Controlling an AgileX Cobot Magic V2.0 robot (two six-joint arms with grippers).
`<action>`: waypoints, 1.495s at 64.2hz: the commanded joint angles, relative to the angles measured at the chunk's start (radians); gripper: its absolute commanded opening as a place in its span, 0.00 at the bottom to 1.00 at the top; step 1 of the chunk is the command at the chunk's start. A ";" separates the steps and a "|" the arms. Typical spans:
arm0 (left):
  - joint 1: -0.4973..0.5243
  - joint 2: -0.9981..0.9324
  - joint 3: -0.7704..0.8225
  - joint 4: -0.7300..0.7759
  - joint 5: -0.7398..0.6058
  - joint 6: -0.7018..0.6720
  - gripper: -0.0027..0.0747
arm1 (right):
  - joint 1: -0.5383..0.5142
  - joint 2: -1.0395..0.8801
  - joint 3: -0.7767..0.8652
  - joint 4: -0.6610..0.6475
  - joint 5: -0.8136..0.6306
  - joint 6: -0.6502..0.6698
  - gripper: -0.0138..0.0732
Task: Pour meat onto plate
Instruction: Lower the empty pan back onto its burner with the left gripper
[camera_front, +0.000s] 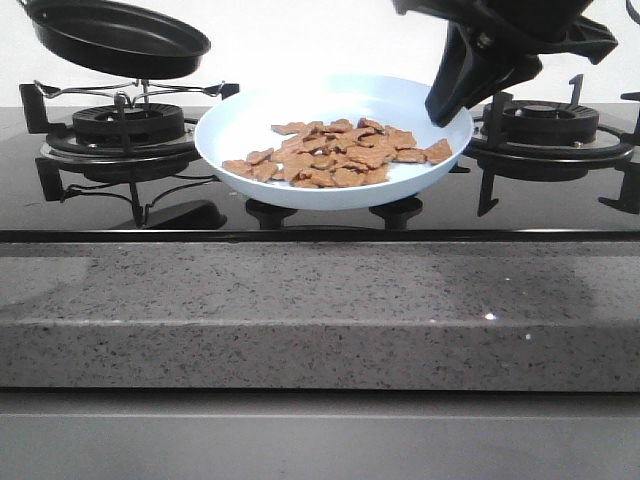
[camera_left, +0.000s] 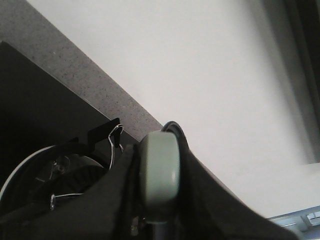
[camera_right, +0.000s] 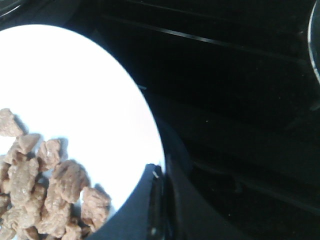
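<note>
meat (camera_front: 345, 158) lies in a loose heap on the plate (camera_front: 240, 125), reddish-brown flat chips toward the near and right side; pour judged done. plate is held off the hob between the two burners, right gripper (camera_front: 455, 95) pinching its right rim, as the right wrist view shows. risk: a tilt or slip at that single rim hold would slide pieces off the low edge onto the stove (camera_front: 300, 215). left gripper (camera_left: 157, 200) is clamped on the pale pan handle (camera_left: 160, 170); black pan (camera_front: 115, 40) hangs above the left burner (camera_front: 125, 125), and a careless swing could strike the plate.
</note>
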 joint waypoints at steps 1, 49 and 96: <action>0.002 -0.004 -0.061 -0.100 0.059 -0.053 0.01 | 0.001 -0.044 -0.026 0.012 -0.053 -0.009 0.08; 0.008 0.074 -0.087 0.020 0.086 -0.052 0.70 | 0.001 -0.044 -0.026 0.012 -0.053 -0.009 0.08; 0.051 -0.346 -0.085 0.744 0.061 -0.265 0.70 | 0.001 -0.044 -0.026 0.012 -0.053 -0.009 0.08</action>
